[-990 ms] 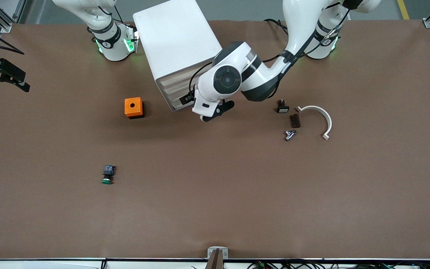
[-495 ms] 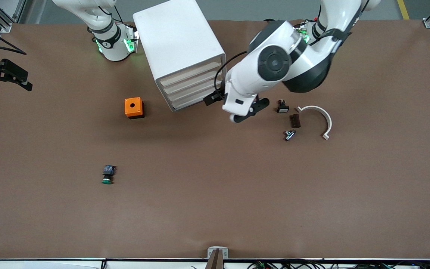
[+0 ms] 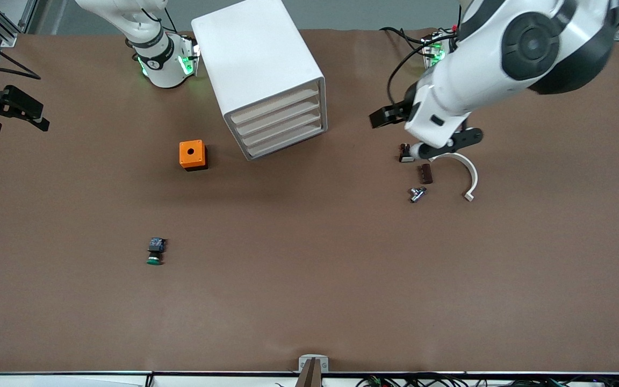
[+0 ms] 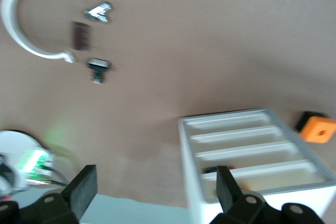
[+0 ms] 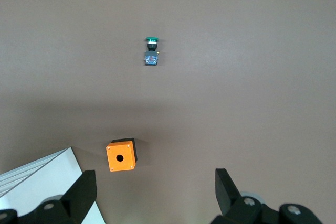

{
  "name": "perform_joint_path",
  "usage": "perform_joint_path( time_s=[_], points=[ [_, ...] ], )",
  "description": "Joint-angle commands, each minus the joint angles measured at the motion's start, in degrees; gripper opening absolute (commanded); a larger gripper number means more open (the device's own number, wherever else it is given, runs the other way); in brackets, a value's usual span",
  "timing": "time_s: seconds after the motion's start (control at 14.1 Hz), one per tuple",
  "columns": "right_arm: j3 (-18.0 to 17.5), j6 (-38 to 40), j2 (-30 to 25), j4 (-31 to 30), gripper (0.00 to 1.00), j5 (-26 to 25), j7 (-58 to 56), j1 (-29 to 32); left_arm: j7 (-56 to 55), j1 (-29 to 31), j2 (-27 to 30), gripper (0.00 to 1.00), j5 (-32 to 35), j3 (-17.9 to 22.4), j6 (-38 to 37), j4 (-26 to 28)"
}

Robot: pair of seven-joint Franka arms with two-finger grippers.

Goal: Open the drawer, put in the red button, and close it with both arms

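The white cabinet (image 3: 258, 64) stands near the robots' bases, and each drawer (image 3: 282, 122) sits flush in its stack. In the left wrist view a small dark and red thing (image 4: 219, 169), apparently the red button, shows inside one drawer (image 4: 247, 153) near the cabinet's top. The front view does not show it. My left gripper (image 3: 448, 143) (image 4: 153, 190) hangs open and empty over small parts toward the left arm's end. My right gripper (image 3: 6, 110) (image 5: 153, 192) waits open and empty over the table's edge at the right arm's end.
An orange box with a hole (image 3: 193, 155) (image 5: 122, 156) stands beside the cabinet. A green-capped button (image 3: 154, 252) (image 5: 151, 51) lies nearer to the front camera. A small black part (image 3: 406, 156), a brown piece (image 3: 425, 174), a metal fitting (image 3: 417, 193) and a white curved bracket (image 3: 465, 169) lie under the left arm.
My left arm has swung away from the cabinet's front toward the left arm's end, uncovering the drawer fronts. The right gripper has barely moved.
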State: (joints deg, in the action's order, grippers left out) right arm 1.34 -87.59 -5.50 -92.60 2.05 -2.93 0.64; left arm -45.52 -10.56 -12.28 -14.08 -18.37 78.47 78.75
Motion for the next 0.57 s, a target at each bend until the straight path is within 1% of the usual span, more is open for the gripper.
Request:
perform_joint_path(
  time_s=[0.0, 0.28, 0.42, 0.5],
  points=[
    [-0.28, -0.04, -1.54, -1.26, 1.0, 0.68, 0.64, 0.32, 7.96, 4.48, 3.49, 1.0, 2.2, -0.26, -3.93, 1.94],
    [-0.28, -0.04, -1.8, -1.79, 1.0, 0.68, 0.55, 0.32, 16.06, 10.46, 5.77, 1.0, 6.68, -0.26, -4.55, 4.13],
    [-0.19, -1.09, -3.37, -4.24, 1.0, 0.68, 0.55, 0.32, 19.31, 12.66, 5.95, 1.0, 8.53, -0.35, -4.47, 4.31],
    [-0.19, -1.36, -3.64, -4.43, 1.0, 0.68, 0.55, 0.32, 21.24, 14.41, 5.87, 1.0, 8.63, -0.35, -4.12, 4.31]
  ],
)
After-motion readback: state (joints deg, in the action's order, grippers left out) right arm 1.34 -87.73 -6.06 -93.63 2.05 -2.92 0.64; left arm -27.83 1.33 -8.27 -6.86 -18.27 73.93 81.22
